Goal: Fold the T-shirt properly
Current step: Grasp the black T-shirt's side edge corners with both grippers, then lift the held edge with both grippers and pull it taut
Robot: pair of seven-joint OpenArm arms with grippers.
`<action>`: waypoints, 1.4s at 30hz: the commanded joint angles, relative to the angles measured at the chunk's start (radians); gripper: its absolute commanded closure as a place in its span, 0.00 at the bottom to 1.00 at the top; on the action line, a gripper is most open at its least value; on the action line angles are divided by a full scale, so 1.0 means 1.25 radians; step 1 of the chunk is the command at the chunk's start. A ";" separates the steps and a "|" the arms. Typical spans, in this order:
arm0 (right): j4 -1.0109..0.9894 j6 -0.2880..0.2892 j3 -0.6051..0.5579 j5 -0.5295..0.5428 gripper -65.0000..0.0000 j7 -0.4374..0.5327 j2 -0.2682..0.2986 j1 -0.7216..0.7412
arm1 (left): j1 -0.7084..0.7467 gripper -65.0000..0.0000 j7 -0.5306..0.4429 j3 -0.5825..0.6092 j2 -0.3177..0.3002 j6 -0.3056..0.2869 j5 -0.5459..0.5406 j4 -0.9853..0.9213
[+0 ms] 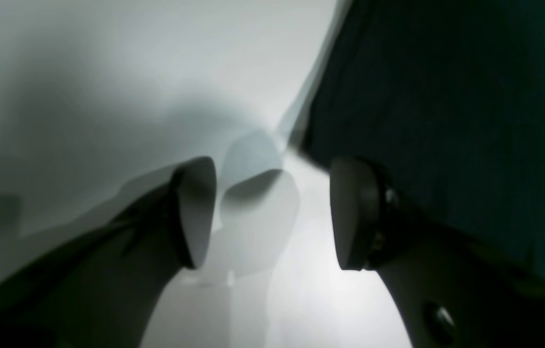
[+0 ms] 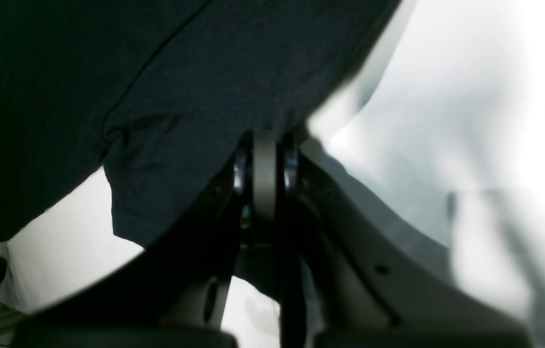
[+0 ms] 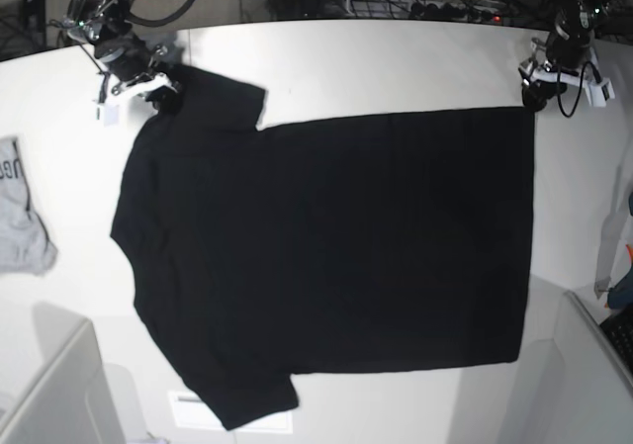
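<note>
We found the T-shirt [image 3: 326, 256] spread flat on the white worktop [image 3: 396, 63], sleeves toward the left of the base view and hem toward the right, apparently laid out so both far corners could be taken for a first fold. At the shirt's far-left shoulder corner, our right gripper [image 3: 158, 90] had clenched on the cloth edge, its arm reaching low from the far side. A grey garment [image 3: 20, 222] lay well left of the shirt. At the far-right hem corner, our left gripper [image 3: 531, 96] stood released, jaws straddling the edge, nothing grasped yet.
</note>
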 commanded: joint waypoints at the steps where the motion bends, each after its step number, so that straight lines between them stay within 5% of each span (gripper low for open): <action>1: 0.000 -0.009 0.000 -0.043 1.00 -0.042 -0.001 -0.008 | -0.011 0.44 0.010 -0.005 -0.009 -0.001 -0.011 0.001; 10: 0.001 -0.009 -0.001 -0.043 1.00 -0.043 -0.001 -0.009 | -0.092 0.48 0.066 0.037 -0.012 0.000 -0.011 -0.076; 16: 0.002 -0.009 -0.001 -0.043 1.00 -0.043 0.003 -0.011 | -0.092 1.00 0.067 0.076 -0.012 0.000 -0.011 -0.079; 30: 0.180 -0.009 -0.001 -0.042 1.00 -0.042 -0.005 -0.127 | 0.026 1.00 0.068 0.010 -0.074 -0.002 -0.016 0.053; 34: 0.239 -0.008 0.007 -0.042 1.00 -0.042 -0.038 -0.179 | 0.093 1.00 0.070 -0.009 -0.077 -0.002 -0.016 0.144; 38: 0.321 0.051 0.011 -0.042 1.00 -0.046 -0.059 -0.211 | 0.141 1.00 0.070 -0.009 -0.077 -0.002 -0.018 0.223; 42: 0.330 0.062 0.011 0.011 1.00 -0.051 -0.059 -0.195 | 0.141 1.00 0.071 -0.009 -0.073 0.000 -0.018 0.256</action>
